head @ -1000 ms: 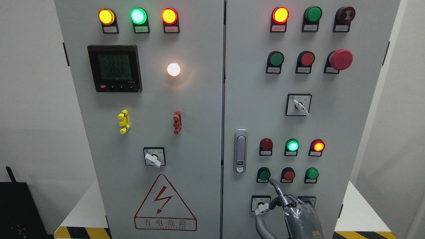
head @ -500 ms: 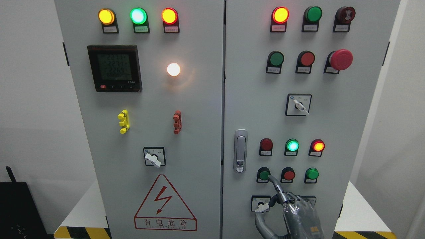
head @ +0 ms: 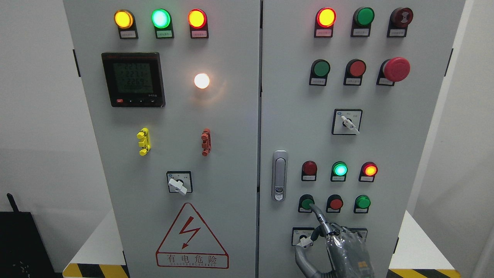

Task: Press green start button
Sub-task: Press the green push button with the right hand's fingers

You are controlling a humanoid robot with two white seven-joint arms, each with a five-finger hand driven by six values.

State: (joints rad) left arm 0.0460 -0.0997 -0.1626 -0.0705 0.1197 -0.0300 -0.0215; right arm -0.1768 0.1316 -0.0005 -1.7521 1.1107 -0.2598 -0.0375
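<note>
A pale grey metal cabinet (head: 231,154) carries a red-edged white warning triangle (head: 192,236), over a yellow-and-black striped base strip (head: 94,270), beside a glossy silver-grey robot hand (head: 343,247)

Right hand (head: 339,247): dark grey metallic shell under glossy, crinkled transparent film that catches highlights. Slender grey fingers (head: 318,217), segmented at the joints, narrowing to rounded tips. Small orange marking low on the back of the hand near the frame's bottom edge. Smooth curved grey thumb-like digit at the hand's left side.
</note>
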